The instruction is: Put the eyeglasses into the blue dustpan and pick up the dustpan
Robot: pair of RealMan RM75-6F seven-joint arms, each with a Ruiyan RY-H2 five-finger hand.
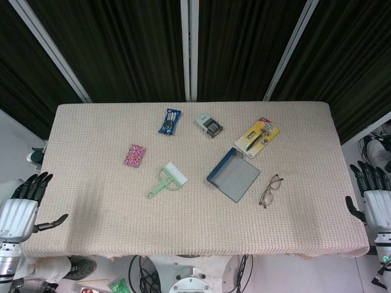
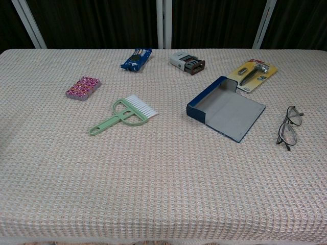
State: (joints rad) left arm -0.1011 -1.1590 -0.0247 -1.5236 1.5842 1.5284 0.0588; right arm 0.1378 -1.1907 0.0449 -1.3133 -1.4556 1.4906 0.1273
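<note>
**Both hands off the table, eyeglasses lying beside the dustpan**

Nearest the robot, the left hand (image 1: 21, 204) hangs off the table's left near corner, fingers spread and holding nothing. The right hand (image 1: 374, 195) sits off the right near corner, fingers likewise apart and empty. Neither touches the woven tablecloth (image 2: 153, 184).

Farther in, the eyeglasses (image 2: 289, 126) lie folded on the cloth on the right side, just beside the blue dustpan (image 2: 227, 108) but apart from it. Their long axis runs near to far, tilted slightly. The dustpan's open mouth faces the near right, toward the glasses; its walled back end points far left.

Left of centre lies a green hand brush (image 2: 125, 115), handle pointing near left, white bristles far right. Beyond are a pink patterned packet (image 2: 83, 88), a blue snack packet (image 2: 136, 58), a grey-and-white stapler-like item (image 2: 187, 62) and a carded razor on yellow backing (image 2: 253, 74).
</note>
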